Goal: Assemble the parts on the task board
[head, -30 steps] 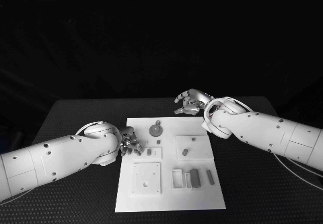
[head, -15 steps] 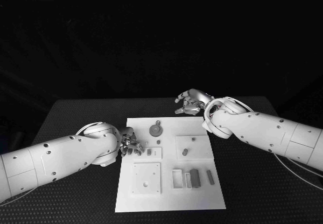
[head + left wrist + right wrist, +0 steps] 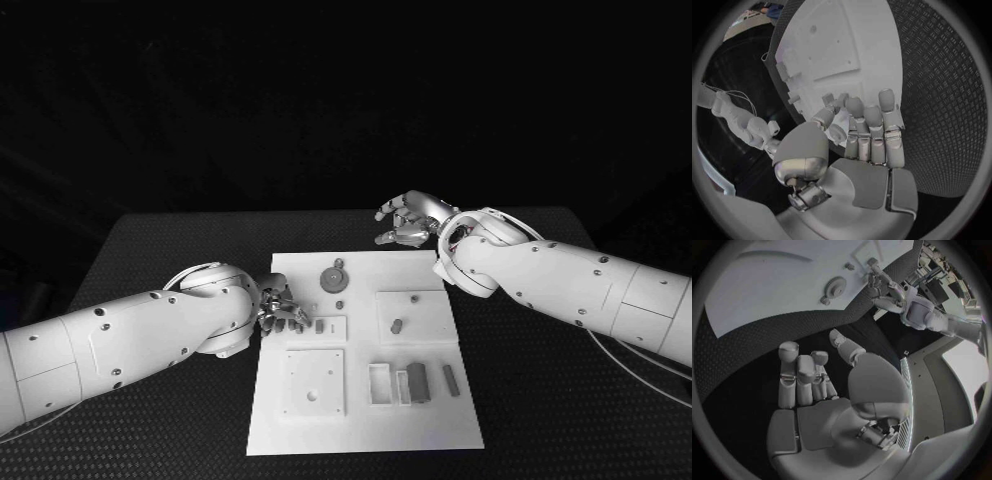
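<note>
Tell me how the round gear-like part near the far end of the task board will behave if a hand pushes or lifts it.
The round part lies flat on the task board, so a push would probably slide it, not roll it. It looks thin and small, likely light and stiff. Lying so low, it may be awkward for fingers to get under.

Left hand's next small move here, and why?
Probably let go of the small grey part between its fingertips and ease the left hand up and away from it. The hand has the part between its fingertips, low at the board's left edge, and that part is set on the small white plate.
</note>
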